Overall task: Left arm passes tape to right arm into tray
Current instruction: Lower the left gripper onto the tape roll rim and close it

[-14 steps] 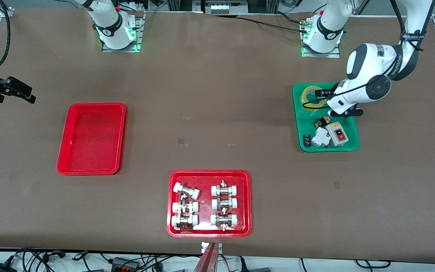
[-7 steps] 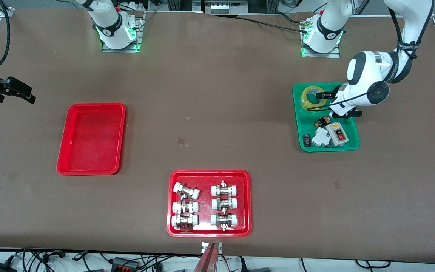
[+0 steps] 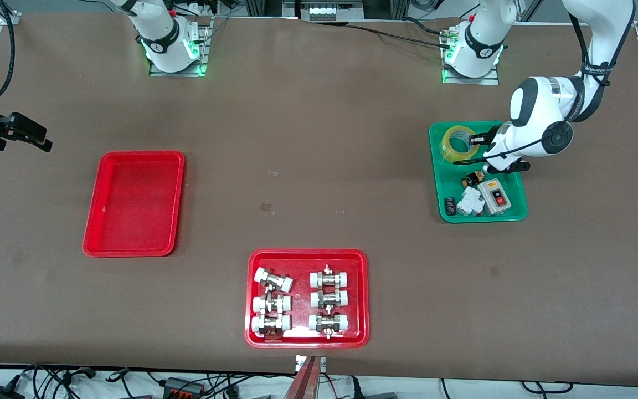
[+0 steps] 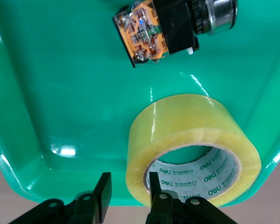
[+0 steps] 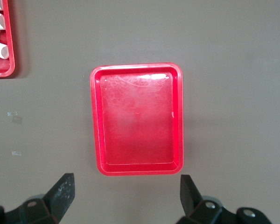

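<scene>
The tape [image 3: 459, 143] lies flat in the corner of the green tray [image 3: 521, 213] farthest from the front camera. My left gripper [image 3: 482, 138] is down at the roll and closing. In the left wrist view the tape [image 4: 191, 140] shows its pale printed core; my left gripper [image 4: 128, 181] straddles the roll's wall, one finger [image 4: 154, 186] inside the core and the other outside with a gap. My right gripper [image 3: 42, 141] waits open and empty above the table beside the red tray [image 3: 133, 155]. The right wrist view shows that tray [image 5: 135, 66] with a bare floor past the right gripper [image 5: 126, 184].
The green tray [image 4: 37, 93] also holds a grey push-button box [image 3: 496, 197], a white breaker [image 3: 469, 202] and a black-and-orange switch part [image 4: 158, 32]. A second red tray [image 3: 308, 254] of white-capped metal fittings sits near the front edge.
My left arm has lowered and drawn its gripper slightly back toward its own end of the table, onto the edge of the tape roll. The right arm has not moved.
</scene>
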Motion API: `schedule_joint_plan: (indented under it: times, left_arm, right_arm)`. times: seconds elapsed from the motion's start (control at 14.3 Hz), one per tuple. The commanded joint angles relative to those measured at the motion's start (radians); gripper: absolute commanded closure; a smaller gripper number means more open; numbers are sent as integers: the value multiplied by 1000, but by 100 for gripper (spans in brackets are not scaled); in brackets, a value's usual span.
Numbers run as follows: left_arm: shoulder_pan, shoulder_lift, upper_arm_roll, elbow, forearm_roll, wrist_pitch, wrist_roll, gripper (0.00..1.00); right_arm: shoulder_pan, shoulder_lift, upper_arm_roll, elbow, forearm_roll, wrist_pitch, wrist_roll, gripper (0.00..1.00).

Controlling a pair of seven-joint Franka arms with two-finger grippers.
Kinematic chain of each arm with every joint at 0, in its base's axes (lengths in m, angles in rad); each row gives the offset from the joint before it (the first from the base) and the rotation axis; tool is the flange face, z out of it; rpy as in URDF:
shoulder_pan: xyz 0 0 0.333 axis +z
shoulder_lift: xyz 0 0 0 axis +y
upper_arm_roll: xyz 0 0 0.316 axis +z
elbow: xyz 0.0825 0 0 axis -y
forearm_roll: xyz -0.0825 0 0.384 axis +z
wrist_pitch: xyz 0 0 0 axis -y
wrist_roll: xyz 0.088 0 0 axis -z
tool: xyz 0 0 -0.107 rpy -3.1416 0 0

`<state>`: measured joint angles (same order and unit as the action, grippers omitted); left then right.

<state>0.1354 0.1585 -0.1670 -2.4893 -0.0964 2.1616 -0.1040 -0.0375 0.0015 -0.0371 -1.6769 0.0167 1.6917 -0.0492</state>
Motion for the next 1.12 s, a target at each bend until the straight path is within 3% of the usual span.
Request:
schedule_joint_plan:
  times: [0.0, 0.28, 0.56, 0.77, 1.05]
  left_arm:
    - [6, 7, -6, -6, -28, 12, 27, 71]
    - [3, 9, -6, -3, -36, 3, 27, 92]
    - [-3, -8, -35, 76, -36, -118, 27, 99]
    - [-7, 2, -39, 318, -36, -407, 26, 99]
    - [-46, 12, -60, 613, -54, -678, 23, 99]
  right_arm:
    - [2, -15, -7, -9, -1, -7, -11, 0]
    - [2, -15, -9, -9, -1, -7, -11, 0]
    - [2, -15, -9, -10, -1, -7, -11, 0]
    - [2, -15, -10, -10, -1, -7, -12, 0]
    - [4, -15, -10, -10, -1, -9, -12, 0]
